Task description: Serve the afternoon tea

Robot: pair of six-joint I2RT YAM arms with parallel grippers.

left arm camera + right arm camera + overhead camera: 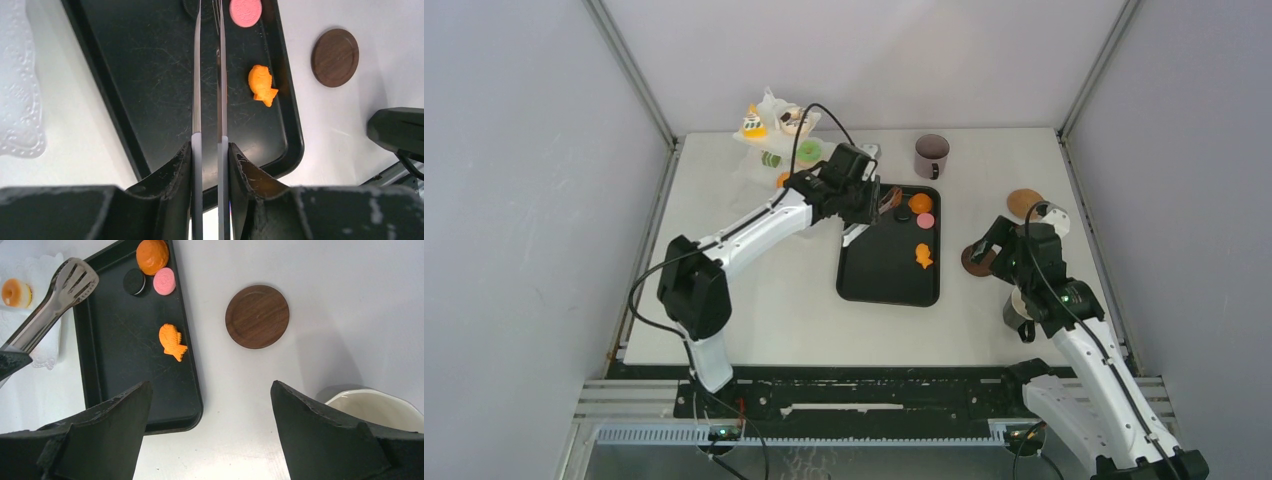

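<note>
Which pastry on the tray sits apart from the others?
The orange fish-shaped pastry, alone; the round orange bun, black cookie and pink cookie cluster at the far end of the tray.

A white counter (764,310) is closed in by plain pale grey walls (524,200) on the left, back and right, with slim aluminium posts (631,70) running up the two far corners. Along the counter's near edge lies a black rail (864,395), and just below it a grey slotted duct (824,435). The light is soft and even, casting only faint shadows.
</note>
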